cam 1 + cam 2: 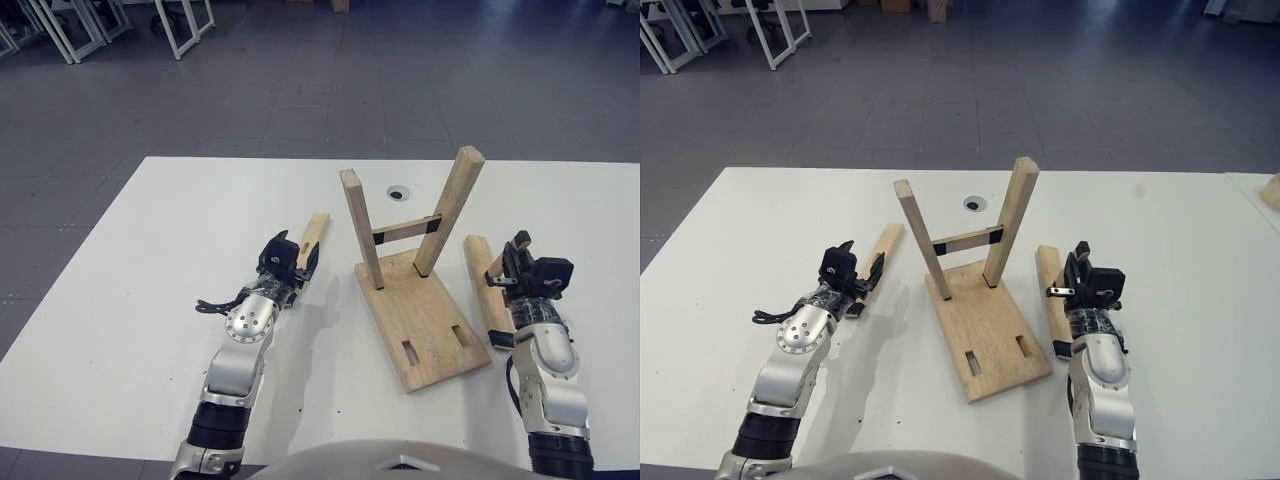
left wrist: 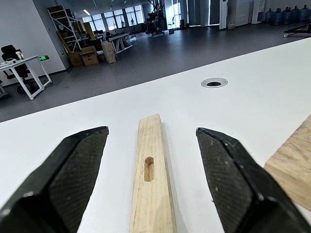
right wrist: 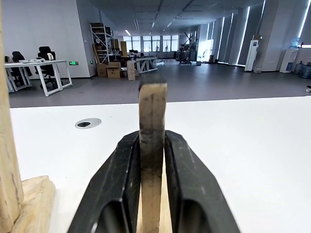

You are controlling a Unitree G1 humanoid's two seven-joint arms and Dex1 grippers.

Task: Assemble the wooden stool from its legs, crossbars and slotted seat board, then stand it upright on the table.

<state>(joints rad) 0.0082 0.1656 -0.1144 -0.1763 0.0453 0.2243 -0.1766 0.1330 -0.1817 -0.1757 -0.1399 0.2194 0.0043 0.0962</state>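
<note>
Currently right pincer (image 1: 1078, 256) clamps 1 loose leg (image 1: 1047, 270), left pincer (image 1: 862, 260) gapes; 2 legs (image 1: 923, 238) upright

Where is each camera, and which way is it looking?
Left eye: on the head, looking forward and down at the table; both arms show, with the left gripper and right gripper.
Right eye: beside it, same scene from slightly rightward, with the half-built stool.
Left wrist: behind its open fingers, looking along a loose leg.
Right wrist: behind fingers shut on a wooden stick.
Shared: both wrist views show the table's round hole.
</note>
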